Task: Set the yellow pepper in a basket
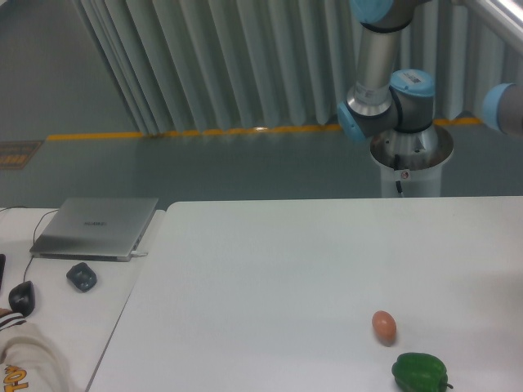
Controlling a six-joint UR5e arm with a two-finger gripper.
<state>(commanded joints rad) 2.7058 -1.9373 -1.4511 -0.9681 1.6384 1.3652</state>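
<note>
White table: fills the near and middle ground.

Egg: small, orange-brown, on the table toward the near right.

Green bell pepper: dark and glossy, at the near right edge of the table, just beside the egg and nearer than it, the two apart.

Closed laptop: silver, lying flat on an adjoining surface at the far left.

Small dark object: near side of the laptop, type unclear.

Computer mouse: dark, at the left edge.

Robot arm: grey links with blue joint caps, rising from a round pedestal beyond the far right of the table, extending out past the right edge.

Gripper: outside the view, state cannot be told.

Yellow pepper: not visible anywhere in view.
</note>
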